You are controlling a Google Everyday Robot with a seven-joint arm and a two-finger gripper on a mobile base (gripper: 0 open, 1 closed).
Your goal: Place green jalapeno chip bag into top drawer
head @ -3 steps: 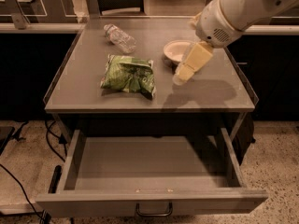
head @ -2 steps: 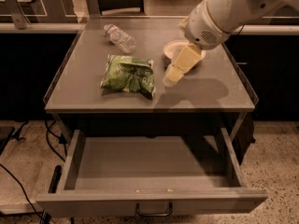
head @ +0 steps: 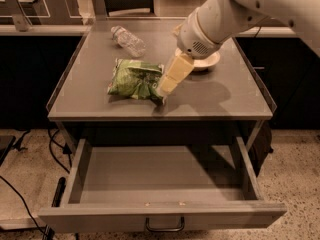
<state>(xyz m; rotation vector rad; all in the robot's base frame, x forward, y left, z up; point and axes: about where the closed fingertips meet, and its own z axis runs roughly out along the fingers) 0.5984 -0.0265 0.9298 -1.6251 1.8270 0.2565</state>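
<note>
Green jalapeno chip bag (head: 134, 79) lies flat on the grey tabletop (head: 220, 96), left of centre, not lifted. It sits in the same spot as in both earlier views, so nothing has disturbed it.

What changed: the gripper (head: 164, 88) came across from the right. A second ago it was over the white bowl (head: 211, 62), then partway over, and now it is down and left at the bag's right edge. The tip's height relative to the foil can't be judged, and contact can't be confirmed or ruled out. Whether the gripper is spread or closed cannot be told; it reads as one pale block from this angle. The arm's white wrist housing (head: 207, 26) now covers the bowl's left part.

The clear plastic bottle (head: 129, 41) is at the back left, well apart from the bag and unmoved. The top drawer (head: 160, 215) is pulled fully out below the table as before, with its dark pull handle (head: 165, 226) at front centre and nothing inside.

Judgement: the reach is still under way and the grasp is the next step. No pick so far, so the task is early. The green jalapeno chip bag still has to be pinched, raised, carried forward past the table's front edge and let go over the open drawer.

Risks: crinkly puffy foil may slip, or the bag may get shoved left instead of gripped. An edge grasp means it will dangle when lifted.
</note>
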